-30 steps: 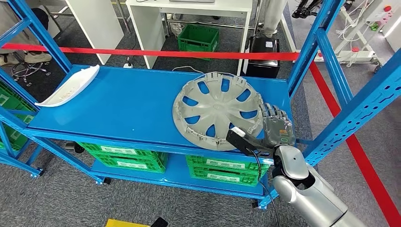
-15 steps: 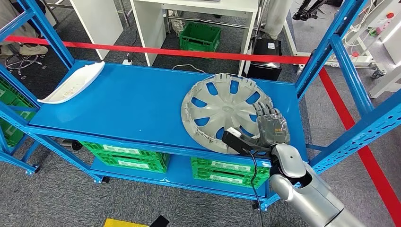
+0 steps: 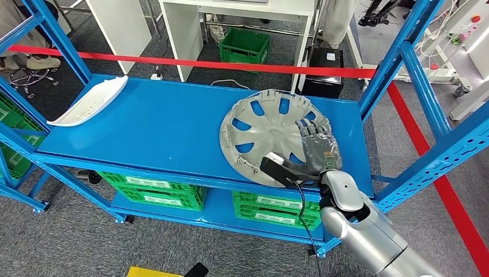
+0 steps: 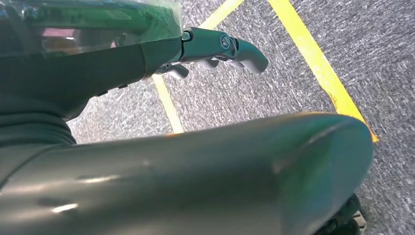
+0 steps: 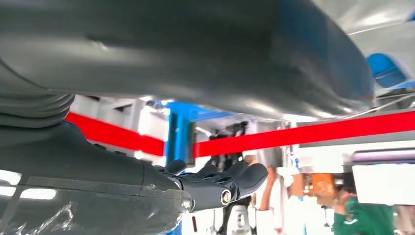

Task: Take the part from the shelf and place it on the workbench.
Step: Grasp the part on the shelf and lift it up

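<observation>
A grey hubcap [image 3: 259, 130] lies flat on the right half of the blue shelf [image 3: 161, 127]. My right hand [image 3: 316, 151] reaches in from the near right and rests with fingers stretched out over the hubcap's near right rim. In the right wrist view the dark fingers [image 5: 215, 183] are spread away from the thumb with nothing between them, and a bit of the hubcap [image 5: 389, 41] shows beyond the thumb. My left hand [image 4: 215, 46] hangs over grey carpet with its fingers out and holds nothing. A long white moulded part [image 3: 89, 103] lies at the shelf's far left.
Blue uprights [image 3: 398, 63] frame the shelf on both sides. Green crates [image 3: 153, 193] stand on the lower level. Red tape [image 3: 230, 64] runs behind the shelf, with a white desk [image 3: 242, 11] and a green crate [image 3: 245, 46] beyond. A person in green [image 5: 362, 210] stands far off.
The camera has shifted a little. My right hand has slid left from beside the hubcap's rim onto the hubcap itself. The hubcap lies where it was on the shelf.
</observation>
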`<control>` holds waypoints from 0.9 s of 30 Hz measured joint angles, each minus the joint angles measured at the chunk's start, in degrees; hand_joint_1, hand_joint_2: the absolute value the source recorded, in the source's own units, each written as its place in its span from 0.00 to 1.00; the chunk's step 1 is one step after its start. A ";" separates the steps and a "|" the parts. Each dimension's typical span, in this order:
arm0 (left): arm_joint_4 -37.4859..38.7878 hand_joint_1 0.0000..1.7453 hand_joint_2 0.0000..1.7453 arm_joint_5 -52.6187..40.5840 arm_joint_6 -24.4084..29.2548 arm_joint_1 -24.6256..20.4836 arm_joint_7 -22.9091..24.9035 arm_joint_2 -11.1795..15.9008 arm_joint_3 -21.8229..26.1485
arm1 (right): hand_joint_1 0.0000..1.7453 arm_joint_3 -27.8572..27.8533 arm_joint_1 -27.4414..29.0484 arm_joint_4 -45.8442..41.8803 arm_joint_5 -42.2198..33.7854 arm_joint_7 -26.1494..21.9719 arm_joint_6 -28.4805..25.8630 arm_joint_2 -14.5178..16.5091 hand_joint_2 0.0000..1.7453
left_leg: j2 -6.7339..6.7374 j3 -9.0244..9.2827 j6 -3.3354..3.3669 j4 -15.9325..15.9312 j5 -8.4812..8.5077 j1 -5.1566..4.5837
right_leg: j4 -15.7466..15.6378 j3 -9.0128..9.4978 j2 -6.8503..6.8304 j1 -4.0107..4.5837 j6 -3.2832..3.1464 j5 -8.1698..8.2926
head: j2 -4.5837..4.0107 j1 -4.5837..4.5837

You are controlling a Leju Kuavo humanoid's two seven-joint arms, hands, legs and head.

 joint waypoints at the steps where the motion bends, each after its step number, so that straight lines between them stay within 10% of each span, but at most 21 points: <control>1: -0.08 0.00 0.00 -0.35 -0.02 -0.04 0.20 0.01 -0.01 | 0.00 0.04 -0.08 0.53 -0.33 -0.59 -0.32 0.50 0.00 | 0.00 0.00 0.00 0.00 0.00 0.01 | 0.01 0.00 0.00 0.01 0.00 0.00 | 0.00 -0.01; 27: -1.50 0.00 0.00 -4.25 -0.01 -0.32 2.20 0.71 1.04 | 0.00 1.92 -0.85 14.21 -6.17 -7.70 -2.88 9.29 0.00 | 0.01 0.00 0.00 -0.02 0.00 0.02 | 0.02 -0.01 0.02 0.01 -0.04 0.00 | 0.00 0.00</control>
